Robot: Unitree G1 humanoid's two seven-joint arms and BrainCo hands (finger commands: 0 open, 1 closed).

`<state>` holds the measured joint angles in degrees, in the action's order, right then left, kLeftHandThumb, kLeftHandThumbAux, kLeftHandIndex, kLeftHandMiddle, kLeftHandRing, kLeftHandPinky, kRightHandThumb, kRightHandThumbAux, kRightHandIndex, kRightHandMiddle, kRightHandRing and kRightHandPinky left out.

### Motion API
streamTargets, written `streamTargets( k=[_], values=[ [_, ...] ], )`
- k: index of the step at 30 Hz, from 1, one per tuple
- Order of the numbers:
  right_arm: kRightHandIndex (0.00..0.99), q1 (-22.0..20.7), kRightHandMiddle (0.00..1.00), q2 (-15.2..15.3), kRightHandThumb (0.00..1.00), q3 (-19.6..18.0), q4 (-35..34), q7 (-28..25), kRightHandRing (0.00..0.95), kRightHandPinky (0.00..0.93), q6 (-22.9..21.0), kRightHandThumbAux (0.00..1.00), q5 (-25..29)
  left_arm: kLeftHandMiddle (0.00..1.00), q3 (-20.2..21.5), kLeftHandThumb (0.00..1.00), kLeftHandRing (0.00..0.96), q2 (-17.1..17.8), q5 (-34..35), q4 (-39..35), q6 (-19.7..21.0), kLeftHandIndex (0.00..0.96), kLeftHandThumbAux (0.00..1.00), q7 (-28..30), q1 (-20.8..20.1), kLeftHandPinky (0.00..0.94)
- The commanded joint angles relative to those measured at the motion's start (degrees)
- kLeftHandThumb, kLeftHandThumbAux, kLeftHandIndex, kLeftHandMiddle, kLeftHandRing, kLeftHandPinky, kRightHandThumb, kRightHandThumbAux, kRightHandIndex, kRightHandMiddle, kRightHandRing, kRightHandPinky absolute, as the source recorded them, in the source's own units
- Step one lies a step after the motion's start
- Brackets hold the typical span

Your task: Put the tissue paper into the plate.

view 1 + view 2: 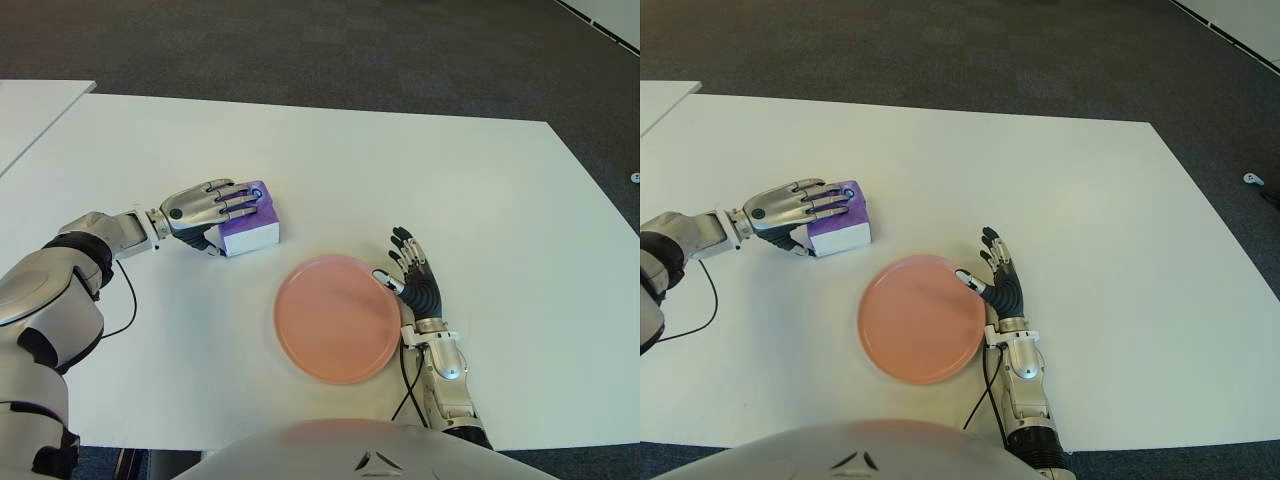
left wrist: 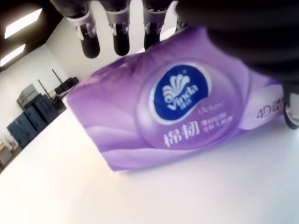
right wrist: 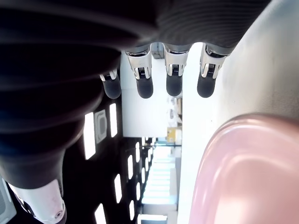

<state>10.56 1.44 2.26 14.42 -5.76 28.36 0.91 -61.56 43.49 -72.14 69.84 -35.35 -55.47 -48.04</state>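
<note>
The tissue pack (image 1: 249,230) is still located on the counter (image 1: 480,190), to the left of the plate (image 1: 337,318) and apart from it. The plate is seen to hold nothing, so the transfer is judged not yet done. The left robot hand (image 1: 215,212) is placed over the pack, with fingers laid across its top and the thumb at its near side; the pack does not appear to be gripped yet, and it is not shown lifted. Gripping, lifting, carrying across and release into the plate remain to be done.

The right robot hand (image 1: 413,280) is shown beside the plate's right edge, fingers extended and nothing held.

In the left wrist view, the pack's purple printed face (image 2: 182,112) and the fingertips (image 2: 88,44) over its far edge are shown close up. In the right wrist view, only the plate's rim (image 3: 243,154) and straight fingers (image 3: 174,74) are shown
</note>
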Motion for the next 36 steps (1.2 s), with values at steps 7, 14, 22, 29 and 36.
streamTargets(
  k=[7, 14, 22, 29, 36],
  values=[
    [0.0, 6.18, 0.0, -0.02, 0.074, 0.43, 3.7, -0.11, 0.0, 0.0, -6.33, 0.696, -0.3, 0.0, -1.9, 0.614, 0.0, -1.07, 0.9, 0.38, -4.02, 0.0, 0.317, 11.38, 5.51, 0.043],
    [0.0, 6.43, 0.0, -0.07, 0.074, 0.52, 3.29, -0.07, 0.0, 0.0, -6.56, 0.696, -0.36, 0.048, -0.92, 0.643, 0.055, -0.34, 3.24, -0.16, -5.78, 0.014, 0.357, 14.64, 5.8, 0.118],
    [0.0, 6.63, 0.0, -0.1, 0.074, 0.61, 3.08, -0.03, 0.0, 0.0, -6.61, 0.696, -0.41, 0.323, 0.5, 0.721, 0.323, -0.41, 5.25, -0.95, -4.46, 0.26, 0.439, 13.98, 6.9, 0.353],
    [0.0, 6.65, 0.0, -0.07, 0.074, 0.7, 3.13, 0.05, 0.0, 0.0, -6.58, 0.696, -0.39, 0.5, 1.1, 0.829, 0.512, -0.66, 5.26, -1.93, -1.65, 0.377, 0.642, 9.13, 8.52, 0.515],
    [0.0, 6.81, 0.0, 0.09, 0.074, 0.69, 3.02, -0.03, 0.0, 0.0, -6.54, 0.696, -0.24, 0.561, 0.61, 0.849, 0.644, -1.82, 4.44, -1.94, 3.04, 0.402, 0.66, 7.58, 10.09, 0.658]
  ],
)
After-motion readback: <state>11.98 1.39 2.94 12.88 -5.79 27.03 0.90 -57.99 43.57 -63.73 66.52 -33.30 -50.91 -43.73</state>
